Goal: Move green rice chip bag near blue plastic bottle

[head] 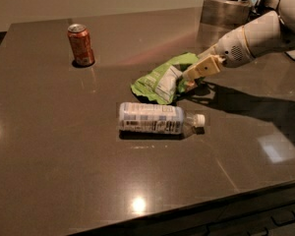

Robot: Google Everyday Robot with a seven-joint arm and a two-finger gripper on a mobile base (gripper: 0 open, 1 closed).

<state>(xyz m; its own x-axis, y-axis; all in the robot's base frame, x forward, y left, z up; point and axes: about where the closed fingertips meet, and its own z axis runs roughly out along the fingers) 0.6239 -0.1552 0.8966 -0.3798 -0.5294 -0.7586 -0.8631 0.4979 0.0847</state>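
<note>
- Okay, gripper [191, 75] sits low over the dark table [64, 151], right of centre, at the right end of the green rice chip bag [160, 81].
- I read the tan fingers [202, 67] as open at the bag's right edge (the contact spot is partly hidden by the crinkled foil).
- White arm [258, 33] comes in from the upper right and casts a long shadow on the tabletop to the right of the bag.
- Bag is crumpled, white panel facing the camera. Its left part rests on the table and its right end is bunched up at the gripper.
- Blue plastic bottle [150, 118] lies on its side just in front of the bag, white cap [199, 119] pointing right.
- Bag and bottle are near each other with no table showing between them (touching, as far as I can see).
- Orange-red soda can [81, 44] stands upright at the back left, well apart from both.
- Round metal container [225, 13] stands at the back edge, behind the arm.
</note>
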